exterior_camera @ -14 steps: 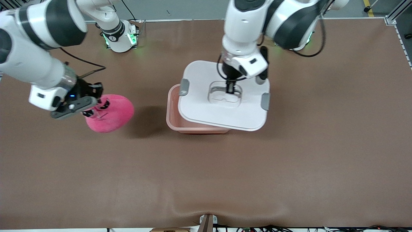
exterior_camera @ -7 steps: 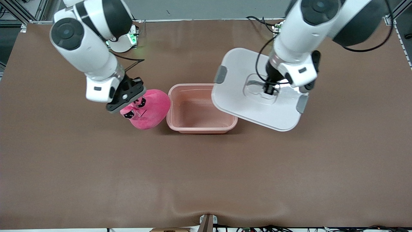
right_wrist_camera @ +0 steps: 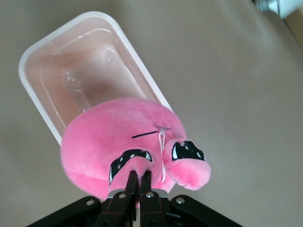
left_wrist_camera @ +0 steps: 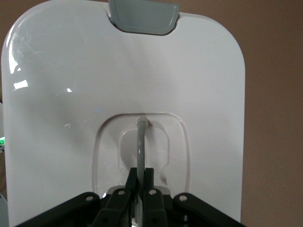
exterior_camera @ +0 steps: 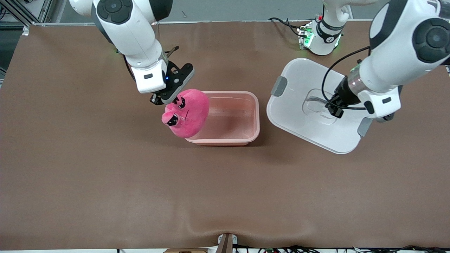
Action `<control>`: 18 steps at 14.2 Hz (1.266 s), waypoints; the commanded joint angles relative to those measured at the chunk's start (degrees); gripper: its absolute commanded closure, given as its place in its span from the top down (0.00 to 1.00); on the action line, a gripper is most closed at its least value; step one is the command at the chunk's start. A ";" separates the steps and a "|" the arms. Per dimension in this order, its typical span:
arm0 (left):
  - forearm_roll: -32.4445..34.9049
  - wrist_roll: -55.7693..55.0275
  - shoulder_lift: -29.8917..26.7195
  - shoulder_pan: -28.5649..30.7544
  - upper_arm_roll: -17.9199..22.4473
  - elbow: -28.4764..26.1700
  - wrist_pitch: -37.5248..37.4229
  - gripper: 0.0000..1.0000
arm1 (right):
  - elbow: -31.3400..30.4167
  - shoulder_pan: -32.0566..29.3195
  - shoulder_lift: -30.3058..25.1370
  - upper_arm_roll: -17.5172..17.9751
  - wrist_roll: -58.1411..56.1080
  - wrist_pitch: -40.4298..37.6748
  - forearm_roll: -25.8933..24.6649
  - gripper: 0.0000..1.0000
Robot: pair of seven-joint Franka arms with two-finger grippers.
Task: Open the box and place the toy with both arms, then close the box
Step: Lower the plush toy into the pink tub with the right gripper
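Box tub (exterior_camera: pixel 246 135), translucent pink and uncovered, stands on the brown table (exterior_camera: pixel 105 175) near its middle, with its interior bare. Its white lid (exterior_camera: pixel 299 119), carrying 2 grey side clips (exterior_camera: pixel 278 86), is held tilted in the air over the table toward the left arm's end, apart from the tub. Left gripper (exterior_camera: pixel 334 111), reaching from the left arm (exterior_camera: pixel 393 59), has its fingers (left_wrist_camera: pixel 150 182) pinched tight on the clear handle (left_wrist_camera: pixel 140 142) in the lid's recessed centre. Toy (exterior_camera: pixel 188 114), a bright pink plush with black eye marks, hangs over the rim of the tub at the end toward the right arm, partly over the table. Right gripper (exterior_camera: pixel 168 102), on the right arm (exterior_camera: pixel 130 31), has its fingers (right_wrist_camera: pixel 146 182) closed narrowly on 1 of the toy's small nubs, as the right wrist view shows, with the open tub mostly to one side of the plush.
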 commanded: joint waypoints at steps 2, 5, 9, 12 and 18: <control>-1.17 5.95 0.23 3.02 -0.18 -0.62 -0.56 0.00 | 0.71 3.56 0.62 -0.73 -10.71 1.75 0.19 0.00; -0.91 8.06 1.46 4.42 -0.18 -0.79 -0.56 0.00 | 0.27 6.55 1.15 -0.73 -14.40 2.28 -0.07 0.00; -0.38 10.44 3.30 6.18 -0.17 -0.53 -0.30 0.00 | 0.19 6.73 2.73 -0.73 -23.46 2.54 -0.07 0.00; -0.20 11.49 4.98 6.45 -0.09 -0.35 0.58 0.00 | 0.19 7.70 3.70 -0.73 -24.52 2.63 -0.16 0.00; -0.55 11.32 7.87 6.27 -0.09 0.52 2.86 0.00 | -0.08 6.73 4.23 -0.91 -27.95 3.16 -0.07 0.00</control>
